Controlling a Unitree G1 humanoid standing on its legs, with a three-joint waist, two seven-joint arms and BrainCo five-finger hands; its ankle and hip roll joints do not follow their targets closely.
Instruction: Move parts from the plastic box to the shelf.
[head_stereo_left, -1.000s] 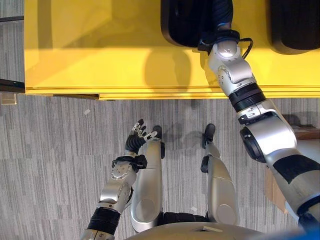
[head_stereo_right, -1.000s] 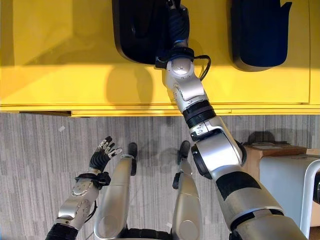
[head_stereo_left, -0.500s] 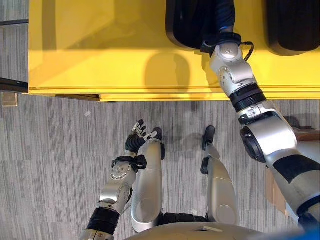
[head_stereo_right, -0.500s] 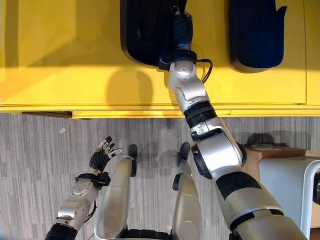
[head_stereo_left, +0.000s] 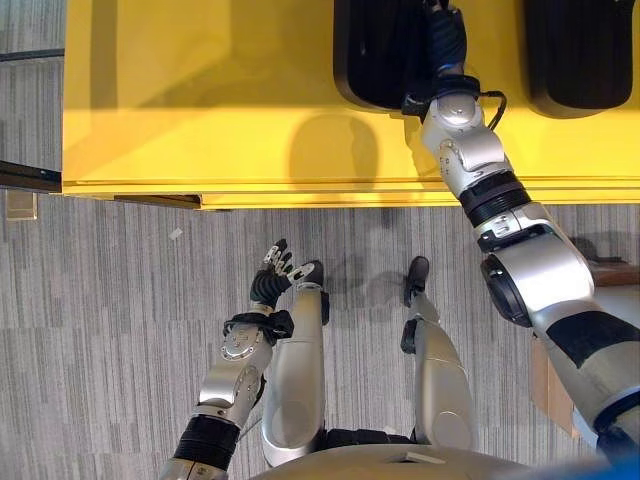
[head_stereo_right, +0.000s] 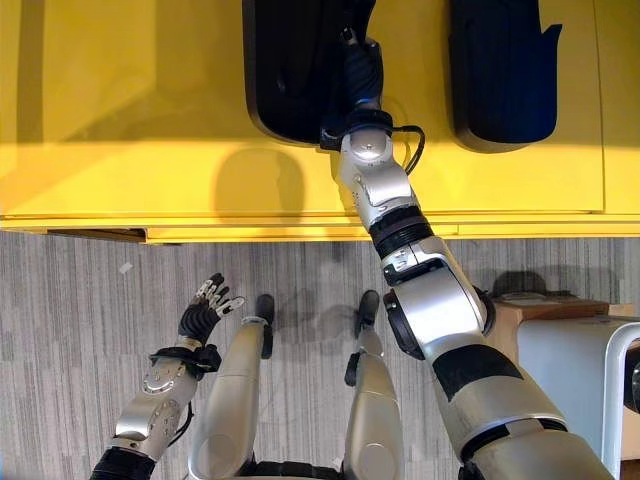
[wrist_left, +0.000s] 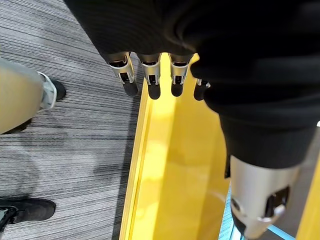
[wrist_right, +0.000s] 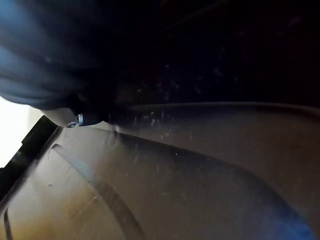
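Two big black moulded parts lie on a yellow shelf top: one near the middle and another at the far right. My right arm stretches out over the shelf edge, and my right hand rests on the middle black part. Its fingers are lost against the dark part. The right wrist view has the part's dark curved surface very close. My left hand hangs low over the floor, well short of the shelf, with its fingers straight and holding nothing.
Grey striped carpet runs in front of the shelf's front edge. A brown box and a white unit stand on the floor at the right, beside my right arm.
The shelf has shifted a little down in the picture, so the camera has moved. My right hand stays on the middle black part. The left hand has not moved.
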